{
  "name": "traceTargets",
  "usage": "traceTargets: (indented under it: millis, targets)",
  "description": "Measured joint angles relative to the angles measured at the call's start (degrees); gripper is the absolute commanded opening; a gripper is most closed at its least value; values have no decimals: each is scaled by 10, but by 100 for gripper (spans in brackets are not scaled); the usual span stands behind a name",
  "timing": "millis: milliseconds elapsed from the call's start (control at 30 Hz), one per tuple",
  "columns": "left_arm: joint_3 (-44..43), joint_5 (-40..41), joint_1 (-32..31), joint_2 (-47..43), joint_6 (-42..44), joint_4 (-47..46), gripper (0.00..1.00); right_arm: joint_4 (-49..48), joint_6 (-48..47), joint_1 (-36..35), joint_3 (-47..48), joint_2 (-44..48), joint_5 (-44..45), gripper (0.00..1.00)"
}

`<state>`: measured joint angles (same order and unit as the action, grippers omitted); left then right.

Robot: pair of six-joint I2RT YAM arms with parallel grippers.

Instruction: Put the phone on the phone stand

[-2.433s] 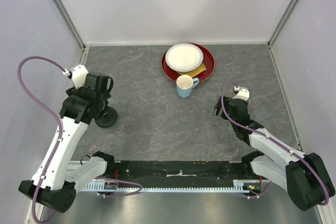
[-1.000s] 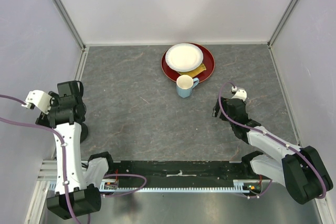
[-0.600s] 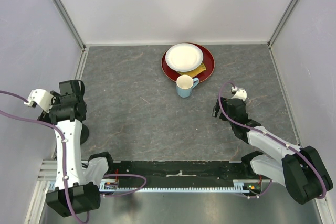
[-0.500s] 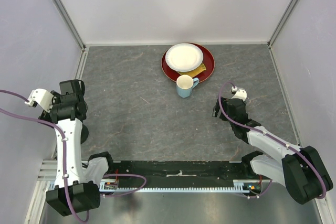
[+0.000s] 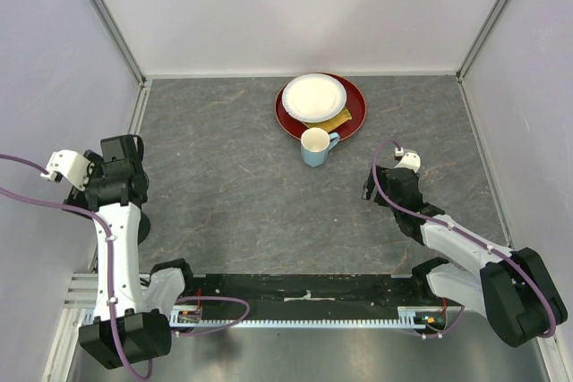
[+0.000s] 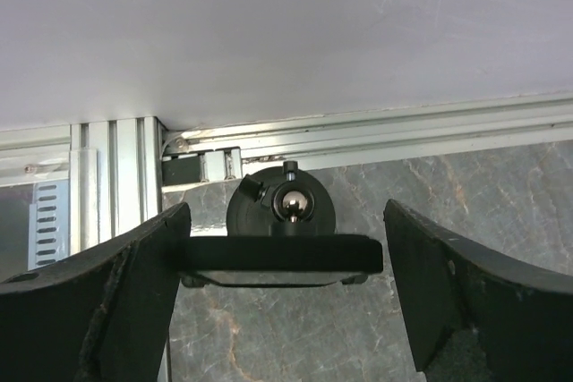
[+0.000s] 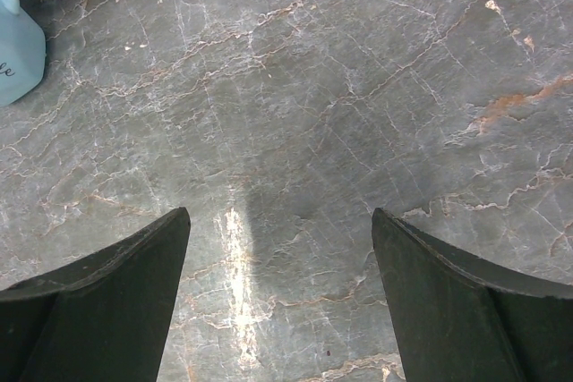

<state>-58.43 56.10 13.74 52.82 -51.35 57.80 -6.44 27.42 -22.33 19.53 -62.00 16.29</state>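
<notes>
Black flat phone [image 6: 277, 257] on small black round stand [image 6: 255, 212].
Left arm [image 5: 116, 239] bent, left fingers [image 6: 107, 310] apart around it; right fingers [image 7: 89, 310] apart, empty.

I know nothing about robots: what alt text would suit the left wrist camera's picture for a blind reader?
A thin black phone rests across a small black phone stand, seen edge-on between the wide-spread fingers of the left gripper; whether they touch it is unclear. Behind: grey marbled table, metal rail, white wall.
</notes>
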Motion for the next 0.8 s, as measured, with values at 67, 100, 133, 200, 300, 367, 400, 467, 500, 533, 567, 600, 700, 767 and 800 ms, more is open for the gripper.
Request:
traceTargets:
  millis: [67,100,133,200,300,367,400,467,500,533,567,600,700,767,800]
  targets:
    - [0,3,0,-3,0,-9,95,0,0,0,0,0,0,89]
    - [0,4,0,-4,0,-12,95,0,0,0,0,-1,0,89]
    - [-1,4,0,-6,0,-14,96,0,0,0,0,-2,0,89]
    - [-2,3,0,-10,0,-17,96,0,0,0,0,-3,0,89]
    - [-8,-1,0,-20,0,-19,97,0,0,0,0,-6,0,89]
    - [-16,-9,0,-31,0,-20,97,0,0,0,0,-7,0,89]
    - [-22,-14,0,-36,1,-20,97,0,0,0,0,-8,0,88]
    - [-39,-26,0,-44,4,-20,97,0,0,0,0,-9,0,88]
    - [-51,-35,0,-47,6,-21,97,0,0,0,0,-9,0,89]
    - [-64,-44,0,-49,10,-24,97,0,0,0,0,-10,0,88]
    - [-75,-56,0,-52,14,-28,95,0,0,0,0,-11,0,88]
    - [-83,-69,0,-56,19,-36,94,0,0,0,0,-12,0,88]
    - [-86,-118,0,-79,55,-82,86,0,0,0,2,-15,0,88]
    - [-75,-169,0,-101,93,-131,86,0,0,0,2,-17,0,88]
    - [-68,-195,0,-110,108,-152,86,0,0,0,2,-18,0,88]
